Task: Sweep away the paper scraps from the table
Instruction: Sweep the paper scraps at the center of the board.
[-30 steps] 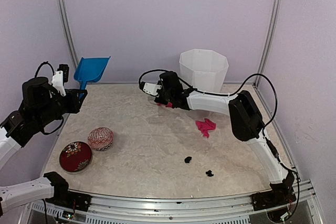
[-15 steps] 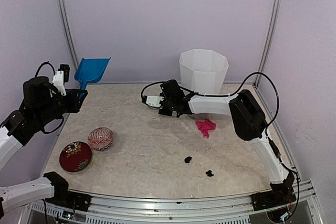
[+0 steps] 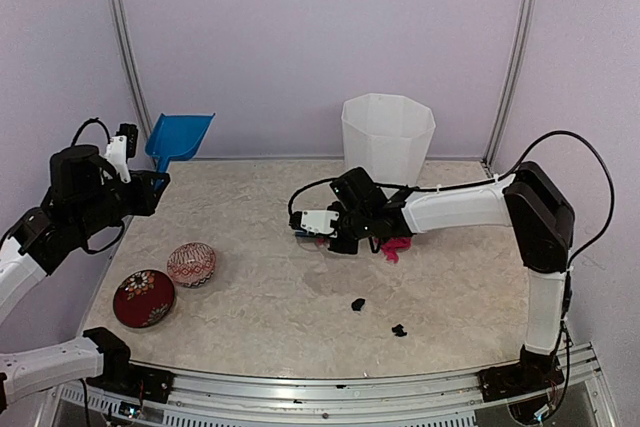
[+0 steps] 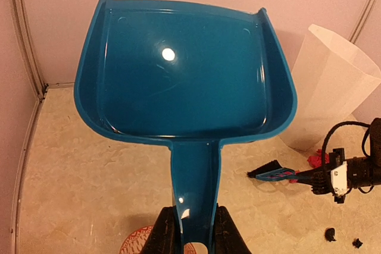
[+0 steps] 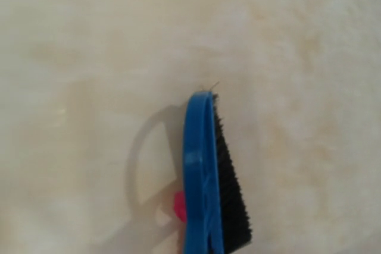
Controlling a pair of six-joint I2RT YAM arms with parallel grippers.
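My left gripper (image 4: 190, 230) is shut on the handle of a blue dustpan (image 4: 184, 75), held up off the table at the far left (image 3: 180, 137). The right gripper (image 3: 332, 235) is low over the table's middle, shut on a blue brush with black bristles (image 5: 205, 176); its fingers are out of the right wrist view. The brush (image 4: 271, 173) rests on the beige table (image 3: 270, 297). Of the paper scraps, a magenta-pink clump (image 3: 393, 245) lies just right of that gripper, a small pink one (image 5: 178, 204) touches the brush, and two black ones (image 3: 357, 303) (image 3: 398, 329) sit nearer the front.
A tall white faceted bin (image 3: 388, 137) stands at the back, right of centre. Two round patterned tins (image 3: 191, 264) (image 3: 143, 298) sit at the left front. Metal frame posts and purple walls close the table at the back and sides.
The right arm has swung the brush from the back middle toward the front, down to beside the pink clump, its elbow lifted. The left arm and dustpan barely shifted.
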